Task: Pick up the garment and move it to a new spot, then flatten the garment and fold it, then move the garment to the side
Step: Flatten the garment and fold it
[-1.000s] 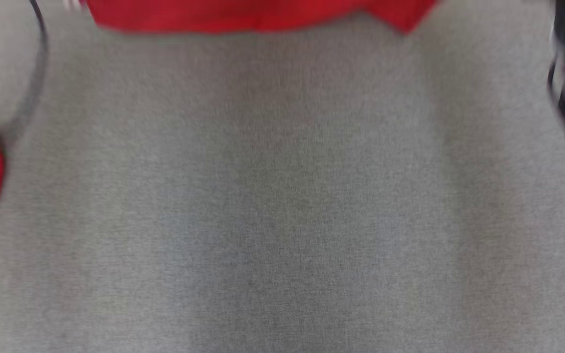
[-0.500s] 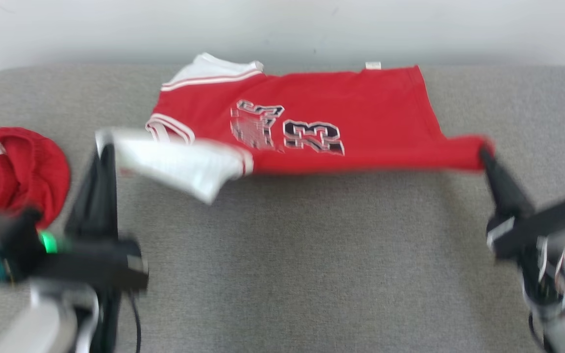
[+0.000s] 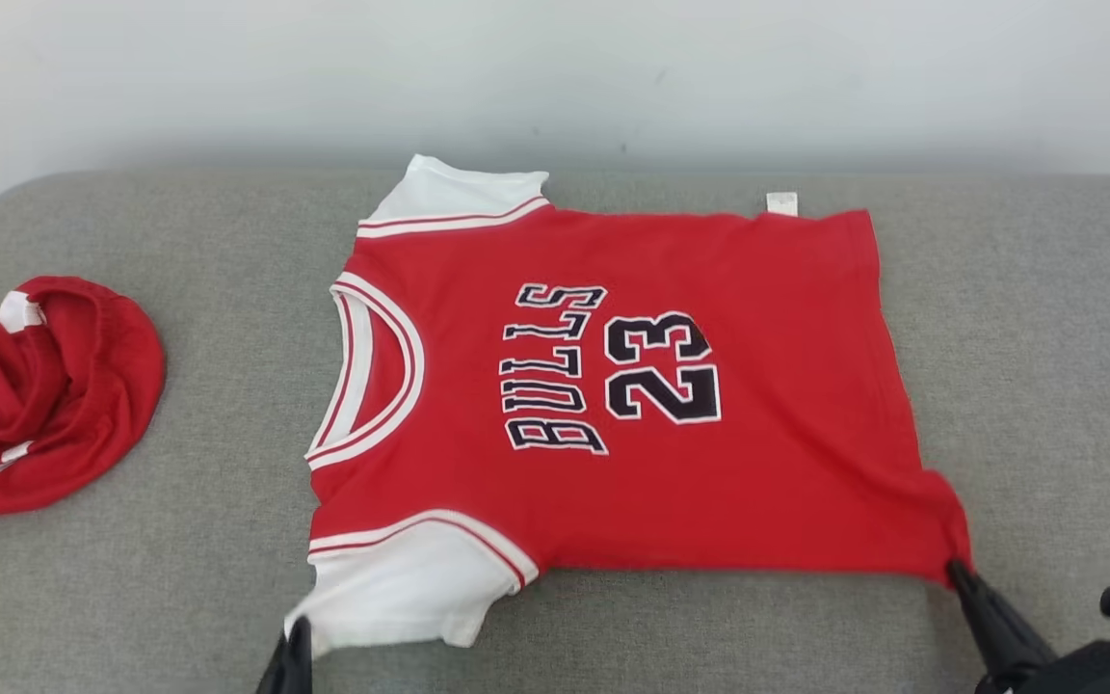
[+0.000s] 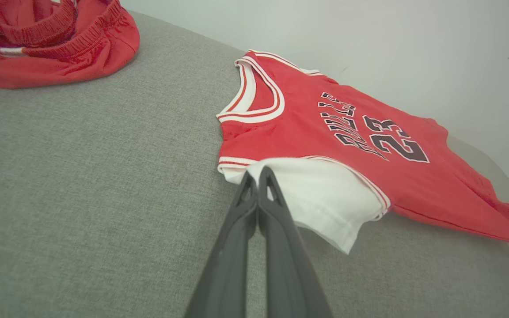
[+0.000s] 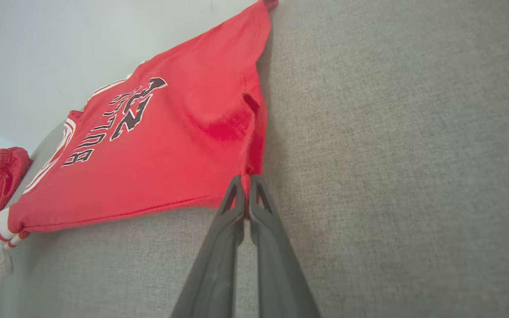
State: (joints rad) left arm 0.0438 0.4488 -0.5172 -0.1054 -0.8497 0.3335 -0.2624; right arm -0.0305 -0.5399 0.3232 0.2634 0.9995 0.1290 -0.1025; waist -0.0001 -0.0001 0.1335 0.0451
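**Bulls jersey (image 3: 632,386) spread on the grey cushion (image 3: 179,578)**

The red jersey lay face up and nearly flat across the middle of the cushion, neck towards the robot's left, its far edge near the pale wall (image 3: 555,77). The left gripper (image 4: 256,174) was pinched closed on the edge of the near white sleeve (image 4: 325,198). The right gripper (image 5: 245,179) was clamped closed on the near hem corner (image 3: 945,549), drawing it to a point. Crumpled red shorts (image 3: 35,386) sat well apart at the left.
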